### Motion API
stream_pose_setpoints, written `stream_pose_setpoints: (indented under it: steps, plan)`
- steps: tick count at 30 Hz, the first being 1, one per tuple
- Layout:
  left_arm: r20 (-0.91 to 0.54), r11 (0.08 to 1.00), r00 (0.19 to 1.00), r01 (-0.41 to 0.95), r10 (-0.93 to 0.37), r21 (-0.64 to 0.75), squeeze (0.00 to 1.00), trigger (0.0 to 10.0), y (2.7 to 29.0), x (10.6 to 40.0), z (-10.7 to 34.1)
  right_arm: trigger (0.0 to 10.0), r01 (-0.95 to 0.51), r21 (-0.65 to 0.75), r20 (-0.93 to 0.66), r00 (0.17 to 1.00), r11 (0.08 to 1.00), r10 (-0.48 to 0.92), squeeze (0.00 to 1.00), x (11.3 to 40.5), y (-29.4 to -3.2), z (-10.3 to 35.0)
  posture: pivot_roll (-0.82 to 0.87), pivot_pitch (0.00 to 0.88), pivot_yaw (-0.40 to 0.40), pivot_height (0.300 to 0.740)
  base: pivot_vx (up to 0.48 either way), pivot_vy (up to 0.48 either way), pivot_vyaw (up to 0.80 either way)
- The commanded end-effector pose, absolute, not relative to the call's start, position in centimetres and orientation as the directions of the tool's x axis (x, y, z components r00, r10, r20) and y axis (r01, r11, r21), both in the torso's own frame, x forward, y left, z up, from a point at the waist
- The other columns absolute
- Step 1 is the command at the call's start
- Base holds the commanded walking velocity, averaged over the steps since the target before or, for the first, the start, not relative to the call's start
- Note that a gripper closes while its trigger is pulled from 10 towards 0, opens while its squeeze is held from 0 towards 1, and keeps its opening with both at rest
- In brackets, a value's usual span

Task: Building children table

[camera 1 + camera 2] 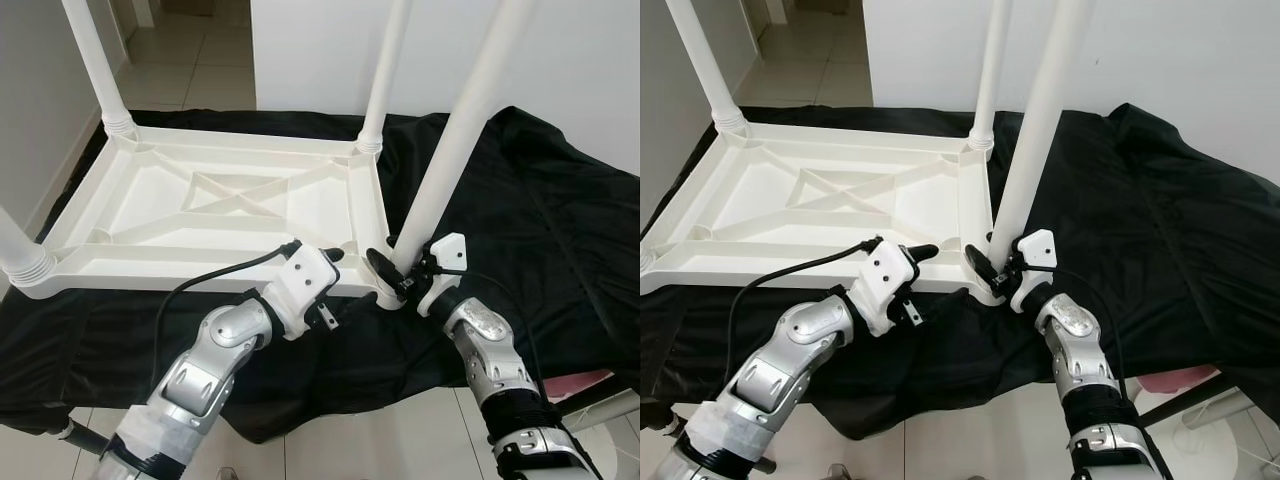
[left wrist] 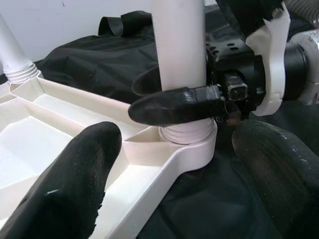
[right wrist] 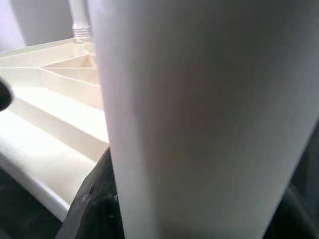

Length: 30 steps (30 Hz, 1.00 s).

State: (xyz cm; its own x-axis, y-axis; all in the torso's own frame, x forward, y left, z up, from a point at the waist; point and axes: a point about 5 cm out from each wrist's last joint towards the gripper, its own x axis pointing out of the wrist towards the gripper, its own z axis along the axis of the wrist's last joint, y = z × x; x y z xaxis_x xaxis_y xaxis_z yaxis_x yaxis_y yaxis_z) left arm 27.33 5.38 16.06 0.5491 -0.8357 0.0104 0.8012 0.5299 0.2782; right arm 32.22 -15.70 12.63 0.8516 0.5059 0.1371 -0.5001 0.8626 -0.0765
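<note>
Both silver arms are raised and bent at the elbow, the forearms angled inward toward each other. The right gripper [image 1: 392,268] is held at the near right corner of the upturned table top [image 1: 160,215], its black fingers [image 2: 172,105] closed around the base of the white leg [image 1: 450,150] standing in that corner. The right wrist is tilted up and to the left. The left gripper [image 1: 330,256] is held at the near edge of the table top, just left of the same corner, with its two fingers [image 2: 70,184] spread apart and nothing gripped between them. A black cable [image 1: 215,275] is looped over the left forearm.
</note>
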Motion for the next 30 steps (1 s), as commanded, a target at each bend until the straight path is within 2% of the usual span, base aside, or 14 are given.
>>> stream_pose_setpoints:
  steps: [1, 9, 12, 13, 17, 23, 27, 28, 30]
  plan:
    - [0.001, 0.547, 0.571, 0.787, -0.821, 0.284, 0.00, 10.0, 5.3, 27.3, 15.5, 10.0, -0.449, -0.068, 0.100, 0.885, 0.891, 0.454, 0.00, 32.0, -16.0, 11.7, 0.00, 0.000, -0.067, 0.740, 0.000, 0.000, 0.00]
    - [0.010, 0.603, 0.630, 0.739, -0.777, 0.300, 0.00, 10.0, 5.4, 27.5, 15.2, 10.0, -0.252, -0.038, 0.066, 0.965, 0.967, 0.254, 0.00, 31.7, -16.1, 11.1, 0.01, 0.000, -0.077, 0.740, 0.000, 0.000, 0.00]
    - [0.021, 0.619, 0.648, 0.716, -0.761, 0.322, 0.00, 10.0, 5.7, 27.4, 15.2, 10.0, -0.031, 0.015, 0.040, 0.999, 0.999, 0.031, 0.00, 31.1, -15.6, 10.6, 0.02, 0.000, -0.085, 0.740, 0.000, 0.000, 0.00]
    - [0.021, 0.619, 0.648, 0.716, -0.761, 0.322, 0.00, 10.0, 5.7, 27.4, 15.2, 10.0, -0.031, 0.015, 0.040, 0.999, 0.999, 0.031, 0.00, 31.1, -15.6, 10.6, 0.02, 0.000, -0.085, 0.740, 0.000, 0.000, 0.00]
    - [0.039, 0.664, 0.695, 0.667, -0.718, 0.337, 0.00, 10.0, 6.1, 27.9, 15.4, 10.0, 0.170, 0.069, 0.031, 0.985, 0.983, -0.172, 0.00, 30.6, -14.2, 10.3, 0.04, 0.000, -0.091, 0.740, 0.000, 0.000, 0.00]
    - [0.039, 0.693, 0.727, 0.636, -0.686, 0.341, 0.00, 10.0, 6.3, 28.2, 15.3, 10.0, 0.142, 0.086, 0.060, 0.987, 0.986, -0.148, 0.00, 30.8, -12.8, 11.0, 0.05, 0.000, -0.097, 0.740, 0.000, 0.000, 0.00]
    - [0.033, 0.706, 0.742, 0.622, -0.670, 0.338, 0.00, 10.0, 6.5, 28.3, 15.2, 10.0, 0.137, 0.104, 0.063, 0.988, 0.985, -0.144, 0.00, 30.7, -13.5, 11.0, 0.05, 0.000, -0.104, 0.740, 0.000, 0.000, 0.00]
    - [0.031, 0.708, 0.744, 0.621, -0.667, 0.337, 0.00, 10.0, 6.6, 28.3, 15.1, 10.0, 0.139, 0.106, 0.063, 0.987, 0.985, -0.146, 0.99, 30.7, -13.5, 11.1, 0.06, 0.000, -0.104, 0.740, 0.000, 0.000, 0.00]
    - [0.028, 0.712, 0.749, 0.617, -0.662, 0.335, 0.00, 10.0, 6.7, 28.4, 15.1, 10.0, 0.137, 0.092, 0.095, 0.985, 0.986, -0.146, 1.00, 30.6, -13.8, 11.5, 0.06, 0.000, -0.107, 0.740, 0.000, 0.000, 0.00]
